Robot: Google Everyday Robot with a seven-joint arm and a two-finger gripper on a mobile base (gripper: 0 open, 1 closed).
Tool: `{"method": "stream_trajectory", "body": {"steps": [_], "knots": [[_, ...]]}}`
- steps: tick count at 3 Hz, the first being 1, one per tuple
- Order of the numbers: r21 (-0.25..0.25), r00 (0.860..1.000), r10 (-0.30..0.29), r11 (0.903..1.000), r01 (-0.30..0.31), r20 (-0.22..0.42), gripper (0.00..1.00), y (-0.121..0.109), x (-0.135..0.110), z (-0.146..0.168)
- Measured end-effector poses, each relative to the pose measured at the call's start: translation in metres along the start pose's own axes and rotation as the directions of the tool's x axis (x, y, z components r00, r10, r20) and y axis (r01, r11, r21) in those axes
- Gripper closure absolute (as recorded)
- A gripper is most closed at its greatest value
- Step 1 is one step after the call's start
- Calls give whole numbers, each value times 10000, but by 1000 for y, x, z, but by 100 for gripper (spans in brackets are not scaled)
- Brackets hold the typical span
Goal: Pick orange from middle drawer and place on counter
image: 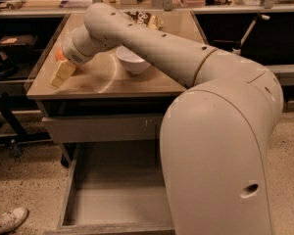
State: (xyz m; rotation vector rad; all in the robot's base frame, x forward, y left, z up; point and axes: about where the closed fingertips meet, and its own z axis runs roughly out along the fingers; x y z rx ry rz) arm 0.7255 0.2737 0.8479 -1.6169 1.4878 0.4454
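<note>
The orange (59,55) shows as a small round patch on the left part of the counter (137,84), half hidden behind my wrist. My gripper (62,74) hangs low over the counter's left edge, just in front of the orange. I cannot tell whether it touches the fruit. The middle drawer (115,199) is pulled open below, and its grey floor shows nothing on it. My big arm covers the drawer's right part.
A white bowl (133,59) stands mid-counter to the right of my gripper. A snack bag (145,19) lies at the back. Cluttered benches stand behind and to the left. A shoe (8,220) is on the floor at the lower left.
</note>
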Motion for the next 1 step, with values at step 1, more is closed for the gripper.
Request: {"method": "stream_trajectory", "body": {"steps": [1], "knots": [[-1,10000,0,10000,0,0,0,0,0,0]]}}
